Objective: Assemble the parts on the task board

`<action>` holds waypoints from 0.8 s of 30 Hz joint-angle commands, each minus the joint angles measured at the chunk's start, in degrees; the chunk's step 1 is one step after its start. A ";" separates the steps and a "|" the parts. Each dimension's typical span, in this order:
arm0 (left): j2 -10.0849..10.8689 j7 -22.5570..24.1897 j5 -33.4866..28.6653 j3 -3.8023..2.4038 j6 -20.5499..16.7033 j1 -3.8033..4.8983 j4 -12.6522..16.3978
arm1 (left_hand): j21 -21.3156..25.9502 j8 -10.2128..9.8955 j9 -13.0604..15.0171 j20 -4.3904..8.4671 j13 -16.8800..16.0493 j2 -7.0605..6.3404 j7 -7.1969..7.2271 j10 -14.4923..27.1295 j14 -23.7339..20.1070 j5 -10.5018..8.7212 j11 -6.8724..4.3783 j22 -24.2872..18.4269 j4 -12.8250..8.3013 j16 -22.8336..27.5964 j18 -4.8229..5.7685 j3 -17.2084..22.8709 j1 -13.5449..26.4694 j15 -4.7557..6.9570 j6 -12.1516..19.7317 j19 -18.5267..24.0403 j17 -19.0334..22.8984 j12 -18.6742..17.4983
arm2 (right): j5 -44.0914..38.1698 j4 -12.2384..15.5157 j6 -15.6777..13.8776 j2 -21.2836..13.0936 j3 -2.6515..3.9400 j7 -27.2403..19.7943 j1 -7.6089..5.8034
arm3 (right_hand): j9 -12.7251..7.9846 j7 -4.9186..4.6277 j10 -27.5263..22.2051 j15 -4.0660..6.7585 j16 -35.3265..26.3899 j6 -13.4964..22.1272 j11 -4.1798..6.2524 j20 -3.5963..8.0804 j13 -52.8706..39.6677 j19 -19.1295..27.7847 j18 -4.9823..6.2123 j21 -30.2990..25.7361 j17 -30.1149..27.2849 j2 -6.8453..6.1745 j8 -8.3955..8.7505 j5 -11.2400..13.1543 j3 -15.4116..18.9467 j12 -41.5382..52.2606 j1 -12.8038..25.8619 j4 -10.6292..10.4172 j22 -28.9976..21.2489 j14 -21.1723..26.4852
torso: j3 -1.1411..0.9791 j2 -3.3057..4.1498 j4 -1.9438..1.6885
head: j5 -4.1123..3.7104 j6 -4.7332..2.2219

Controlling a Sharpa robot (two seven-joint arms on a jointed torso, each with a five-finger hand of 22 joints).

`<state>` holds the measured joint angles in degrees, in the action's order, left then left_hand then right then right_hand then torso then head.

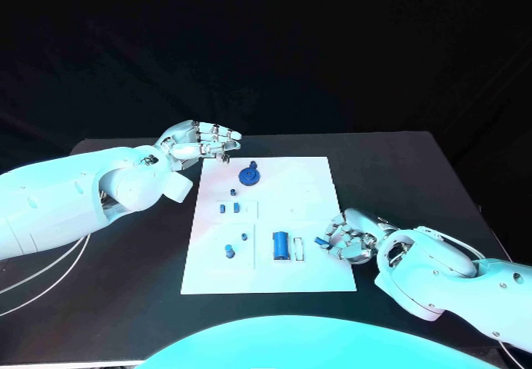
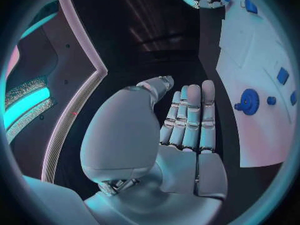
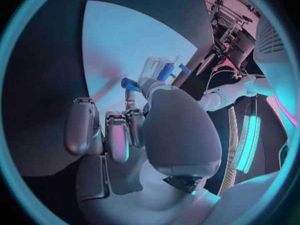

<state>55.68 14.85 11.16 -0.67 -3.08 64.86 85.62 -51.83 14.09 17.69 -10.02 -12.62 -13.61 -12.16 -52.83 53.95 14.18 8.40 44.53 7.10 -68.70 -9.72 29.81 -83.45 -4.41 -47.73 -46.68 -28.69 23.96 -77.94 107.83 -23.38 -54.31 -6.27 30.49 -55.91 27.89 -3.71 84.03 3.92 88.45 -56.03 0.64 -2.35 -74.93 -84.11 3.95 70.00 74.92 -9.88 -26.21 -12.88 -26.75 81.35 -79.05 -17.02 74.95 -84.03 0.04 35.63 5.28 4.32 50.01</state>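
Parts [image 1: 281, 246] of blue plastic lie scattered over the white task board [image 1: 305, 184], which sits in the middle of the black counter [image 1: 133, 277]. A blue gear [image 1: 250, 177] with a small peg [image 1: 253, 164] just beyond it stands at the far end of the board. Midway along there is a pair of short pieces [image 1: 230, 207], and nearer the robot a blue cylinder in a recess beside an empty pale slot [image 1: 299, 247], with two little pins [image 1: 231, 250] to the left of them.

The right hand [image 1: 346, 237] hovers above the board's right edge, near the cylinder, with its fingers [image 3: 116, 135] curled in around a small blue piece [image 3: 130, 84]; the right wrist view shows blue at the fingertips, so it seems to be pinched there, though the hold itself is partly hidden. The left hand [image 1: 200, 142] hovers over the counter just off the far left corner of the board, near the gear, its fingers [image 2: 190, 115] straight and close together, holding nothing.

As a judgement, assembly is at an early to middle stage: the gear looks seated, but most pieces lie loose and apart, and the held piece is not yet placed.
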 commanded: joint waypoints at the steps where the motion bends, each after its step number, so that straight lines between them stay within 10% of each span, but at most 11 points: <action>1: -0.13 0.22 0.01 -0.03 0.88 0.03 0.16 | 0.09 0.20 -0.06 -0.08 -0.07 0.37 0.03 0.37 -0.40 0.18 0.04 0.09 -0.36 -0.38 -0.79 0.09 -0.42 -0.05 0.52 0.04 0.05 0.20 | 5.70 -0.35 -0.41 0.95 -0.03 -1.72 -0.12 | 1.90 0.10 1.20 0.30 0.31 0.06 0.03 0.38 -8.32 -1.58 -0.73 0.44 11.85 -0.12 -1.65 -0.39 -2.70 0.02 1.09 2.18 10.78 -5.32 | 0.00 0.06 -0.03 | -0.14 -0.01; 7: -0.15 0.21 0.02 -0.03 0.94 0.04 0.22 | 0.09 0.20 -0.06 -0.08 -0.07 0.37 0.03 0.37 -0.40 0.18 0.04 0.09 -0.36 -0.38 -0.79 0.09 -0.42 -0.05 0.52 0.04 0.05 0.20 | 8.60 -2.27 0.78 3.35 -0.07 -2.26 -0.15 | 2.30 0.14 1.31 0.32 0.35 0.03 0.06 0.40 -8.43 -1.58 -0.74 0.51 11.93 -0.89 -1.97 -4.10 -2.83 0.13 3.21 2.69 10.79 -5.33 | -0.06 0.13 0.01 | -0.05 -0.01; 24: -0.16 0.08 0.12 -0.03 0.96 0.04 0.29 | 0.02 0.25 -0.07 -0.06 -0.07 0.35 0.00 0.41 -0.41 0.16 0.06 0.16 -0.44 -0.39 -0.78 0.13 -0.49 -0.06 0.56 0.04 0.07 0.26 | 9.68 -5.34 3.67 7.82 -0.11 0.16 0.08 | 2.50 0.03 1.69 0.20 0.26 -0.70 -0.08 0.29 -8.95 -1.51 -0.68 0.21 11.72 -0.50 -2.02 -4.24 0.98 0.71 11.85 0.45 10.70 -5.29 | -0.06 0.09 0.07 | -0.15 -0.01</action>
<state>55.61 14.72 11.20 -0.67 -3.00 64.86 85.73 -51.83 14.09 17.70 -10.02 -12.60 -13.38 -12.16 -52.83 53.95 14.18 8.40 44.63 6.95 -68.70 -9.72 29.97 -83.67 -4.41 -47.72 -46.68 -28.70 23.96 -68.52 102.55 -21.98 -46.70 -6.34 30.01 -55.90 30.80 -3.59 84.03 3.91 88.45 -56.61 0.62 -2.36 -74.93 -84.11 3.95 70.22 74.93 -10.61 -28.61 -17.57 -25.74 81.83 -67.32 -16.51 74.93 -84.02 -0.01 35.71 5.28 4.22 50.01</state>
